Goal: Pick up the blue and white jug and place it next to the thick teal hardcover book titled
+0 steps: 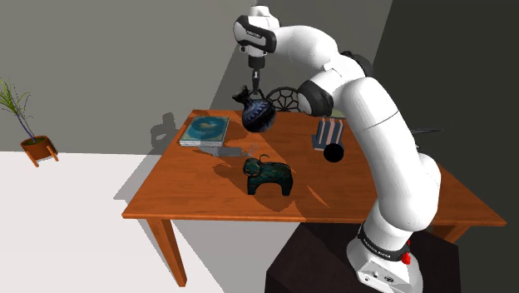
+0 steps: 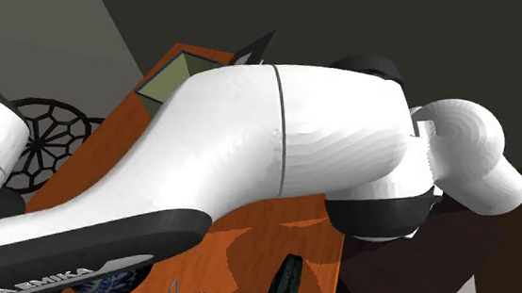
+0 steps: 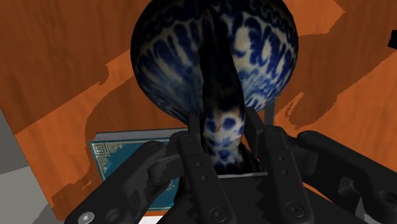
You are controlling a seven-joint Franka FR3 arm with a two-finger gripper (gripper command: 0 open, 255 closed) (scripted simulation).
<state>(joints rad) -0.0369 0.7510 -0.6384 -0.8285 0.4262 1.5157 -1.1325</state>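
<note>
The blue and white jug [image 1: 258,116] hangs in the air over the back part of the wooden table [image 1: 349,196], to the shoulder view's right of the teal book [image 1: 205,131]. My gripper [image 1: 255,86] comes down from above and is shut on the jug's neck and handle. In the wrist view the fingers [image 3: 191,149] clasp the narrow upper part of the jug [image 3: 213,57], with its round patterned belly beyond them. The teal book [image 3: 124,159] lies flat on the table below, off to one side of the jug.
A dark teal animal figurine [image 1: 268,176] stands mid-table, in front of the jug. A striped holder [image 1: 329,131] and a black ball [image 1: 333,153] sit near the arm. A round wire piece [image 1: 284,97] stands at the back. A potted plant [image 1: 32,143] is on the floor far left.
</note>
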